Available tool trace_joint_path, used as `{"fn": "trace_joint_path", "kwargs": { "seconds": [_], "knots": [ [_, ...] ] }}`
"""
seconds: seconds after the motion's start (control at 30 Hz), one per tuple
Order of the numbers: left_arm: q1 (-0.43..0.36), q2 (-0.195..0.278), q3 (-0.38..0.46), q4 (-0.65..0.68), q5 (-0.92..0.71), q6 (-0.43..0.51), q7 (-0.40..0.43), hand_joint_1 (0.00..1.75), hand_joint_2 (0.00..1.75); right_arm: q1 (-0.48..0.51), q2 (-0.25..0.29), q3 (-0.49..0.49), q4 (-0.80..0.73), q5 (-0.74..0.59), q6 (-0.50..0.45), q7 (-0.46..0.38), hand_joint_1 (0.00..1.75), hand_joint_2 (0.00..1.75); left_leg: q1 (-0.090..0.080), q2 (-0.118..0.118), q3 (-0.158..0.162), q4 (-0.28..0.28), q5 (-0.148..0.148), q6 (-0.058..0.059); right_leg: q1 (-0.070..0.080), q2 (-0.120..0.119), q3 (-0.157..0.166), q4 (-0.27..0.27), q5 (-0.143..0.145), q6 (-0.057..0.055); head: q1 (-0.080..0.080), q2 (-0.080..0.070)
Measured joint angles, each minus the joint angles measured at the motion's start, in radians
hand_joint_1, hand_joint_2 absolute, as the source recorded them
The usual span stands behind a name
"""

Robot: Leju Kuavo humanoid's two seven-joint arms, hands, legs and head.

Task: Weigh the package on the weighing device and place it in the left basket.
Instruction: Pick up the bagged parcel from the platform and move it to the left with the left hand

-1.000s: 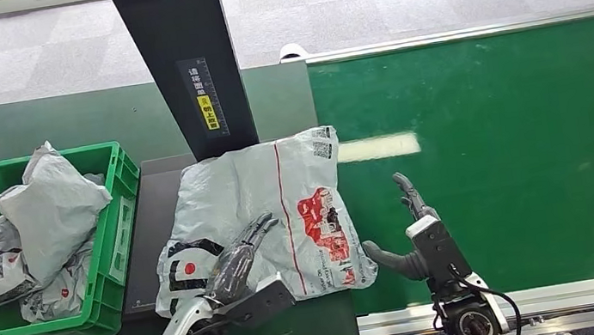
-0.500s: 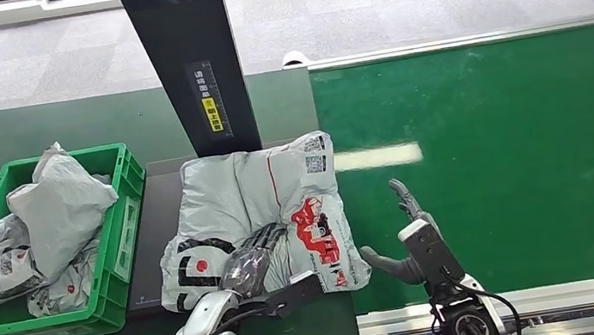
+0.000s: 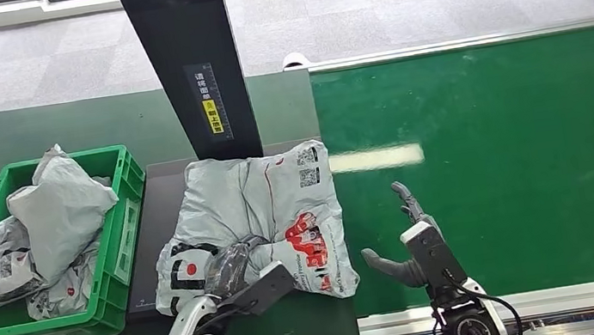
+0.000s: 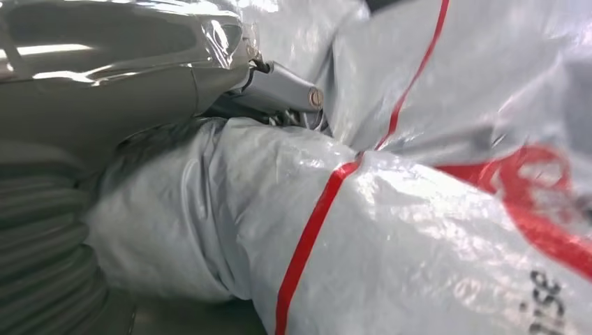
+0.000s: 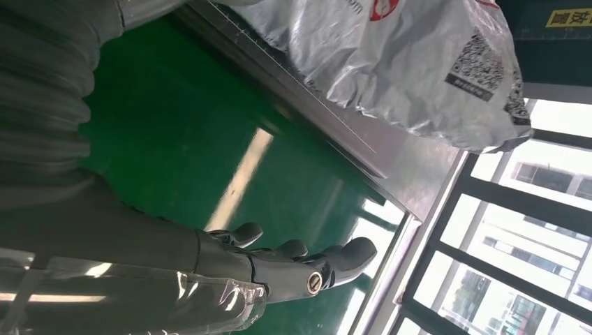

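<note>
So the grey package (image 3: 257,216) is sitting on the dark weighing device (image 3: 159,229), bunched up and wrinkled, with its right edge hanging over onto the green conveyor belt (image 3: 517,156). The left hand (image 3: 233,267) is dug into the near part of the bag, fingers curled into the plastic and gripping a fold of it. In the head view the fingers are half buried in the crinkles, so it's hard to see exactly how they sit. The left wrist view is basically wall-to-wall package (image 4: 419,195) with a red stripe; one finger (image 4: 279,87) pokes in under the film, and the rest are hidden.

The right hand (image 3: 411,235) is over the belt just beside the package's edge, not touching it, fingers spread and holding nothing. The right wrist view shows those fingers (image 5: 307,262) stretched out over the green, with the package (image 5: 405,63) well apart.

The green basket (image 3: 117,243) sits left of the scale, already holding a few crumpled grey bags (image 3: 49,222). The black post (image 3: 193,60) behind the scale is cut off at the top.
</note>
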Motion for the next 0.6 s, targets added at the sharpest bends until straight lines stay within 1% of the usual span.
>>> {"fn": "trace_joint_path", "kwargs": {
  "seconds": [0.13,0.3,0.4,0.53,0.6],
  "knots": [
    [0.031,0.001,0.038,-0.067,0.184,0.031,-0.130,1.75,1.75,0.000,0.000,0.000,0.000,-0.003,0.002,0.001,0.00,1.75,0.000,0.000,-0.007,0.001,0.000,0.000,0.000,0.000,-0.008,0.001,0.000,0.000,0.000,0.000],
    [0.052,0.004,0.062,-0.144,0.297,0.104,-0.219,1.75,1.75,0.000,0.000,0.000,0.000,-0.007,0.002,0.001,0.00,1.75,0.000,0.000,-0.016,0.001,0.000,0.000,0.000,0.000,-0.017,0.001,0.000,0.000,0.000,0.000],
    [0.057,0.006,0.072,-0.177,0.333,0.136,-0.253,1.75,1.75,0.000,0.000,0.000,0.000,-0.012,0.002,0.001,0.00,1.75,0.000,0.000,-0.018,0.001,0.000,0.000,0.000,0.000,-0.019,0.001,0.000,0.000,0.000,0.000],
    [0.063,0.007,0.078,-0.203,0.341,0.143,-0.262,1.75,1.75,0.000,0.000,0.000,0.000,-0.012,0.002,0.001,0.00,1.75,0.000,0.000,-0.019,0.001,0.000,0.000,0.000,0.000,-0.020,0.001,0.000,0.000,0.000,0.000],
    [0.066,0.007,0.079,-0.213,0.358,0.160,-0.282,1.75,1.75,0.000,0.000,0.000,0.000,-0.013,0.003,0.001,0.00,1.75,0.000,0.000,-0.019,0.001,0.000,0.000,0.000,0.000,-0.020,0.001,0.000,0.000,0.000,0.000]
  ]
}}
